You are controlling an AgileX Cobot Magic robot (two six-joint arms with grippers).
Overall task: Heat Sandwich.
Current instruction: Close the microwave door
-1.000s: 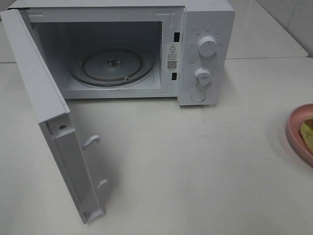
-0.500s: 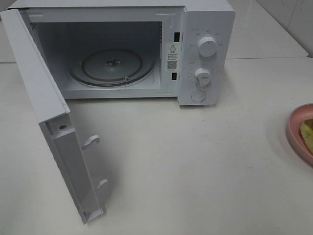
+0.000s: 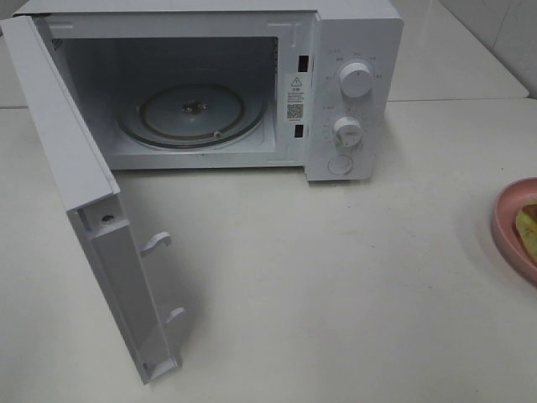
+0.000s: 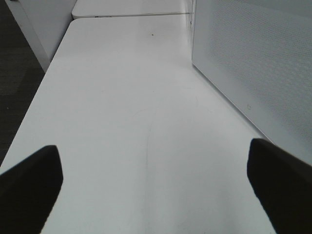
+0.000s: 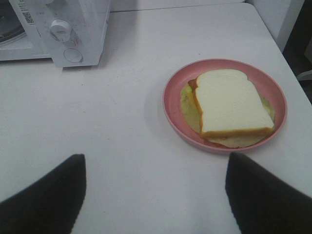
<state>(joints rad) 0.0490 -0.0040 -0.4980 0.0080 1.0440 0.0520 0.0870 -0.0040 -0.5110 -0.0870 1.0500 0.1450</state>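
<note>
Two grippers hang over the white table (image 3: 336, 269), neither touching anything. The right gripper (image 5: 155, 195) has its fingers (image 5: 44, 200) spread wide with nothing between them. Just ahead of it and a little toward its right finger sits the pink plate (image 5: 170, 97), and on that plate lies the sandwich (image 5: 231, 102), white bread on top with yellow-green filling showing at the edges. Farther ahead, off to the gripper's left, stands the microwave (image 5: 58, 29), its knobs facing the gripper. The left gripper (image 4: 153, 180) is also spread wide and empty, over bare table, with the microwave's open door (image 4: 253, 63) ahead on its right side. In the high view the door (image 3: 84, 210) is swung wide and the turntable (image 3: 191, 113) is bare.
</note>
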